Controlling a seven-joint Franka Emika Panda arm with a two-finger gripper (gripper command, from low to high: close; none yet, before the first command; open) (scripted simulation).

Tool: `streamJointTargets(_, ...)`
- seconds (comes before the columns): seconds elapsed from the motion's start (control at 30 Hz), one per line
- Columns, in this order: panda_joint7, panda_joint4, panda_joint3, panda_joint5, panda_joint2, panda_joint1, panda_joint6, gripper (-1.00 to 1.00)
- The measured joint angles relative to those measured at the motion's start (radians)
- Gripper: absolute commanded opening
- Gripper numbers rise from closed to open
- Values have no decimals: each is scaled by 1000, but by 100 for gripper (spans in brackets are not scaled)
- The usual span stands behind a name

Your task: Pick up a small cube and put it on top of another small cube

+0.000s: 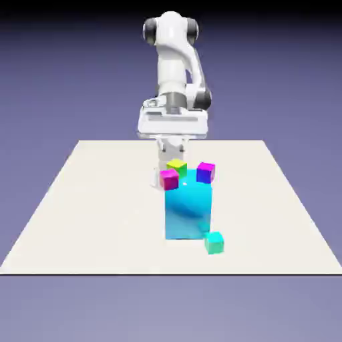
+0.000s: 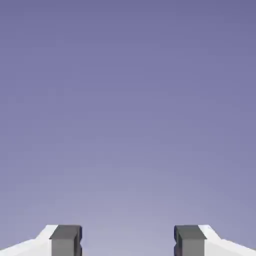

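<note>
tall block [image 1: 189, 212] mid-table [image 1: 80, 214] | three cubes [image 1: 176, 165] on top | one [image 1: 214, 242] before

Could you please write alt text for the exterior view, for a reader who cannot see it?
A white robot arm stands behind a tall cyan block on a pale table, with magenta, yellow-green and purple small cubes around the block's top and a teal cube at its base.

Tall cyan block [image 1: 189, 212] upright on cream table [image 1: 80, 214].
</note>
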Motion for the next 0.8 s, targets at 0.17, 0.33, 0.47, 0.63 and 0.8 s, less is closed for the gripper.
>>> streamJointTargets(0.17,44,112,70,-25,181,-13,-155,0)
streamJointTargets(0.33,88,225,140,-51,362,-26,-311,0)
streamJointTargets(0.47,123,315,196,-71,507,-33,-435,0)
streamJointTargets(0.63,166,427,266,-96,689,-50,-590,0)
streamJointTargets(0.8,210,540,336,-122,870,-63,-745,0)
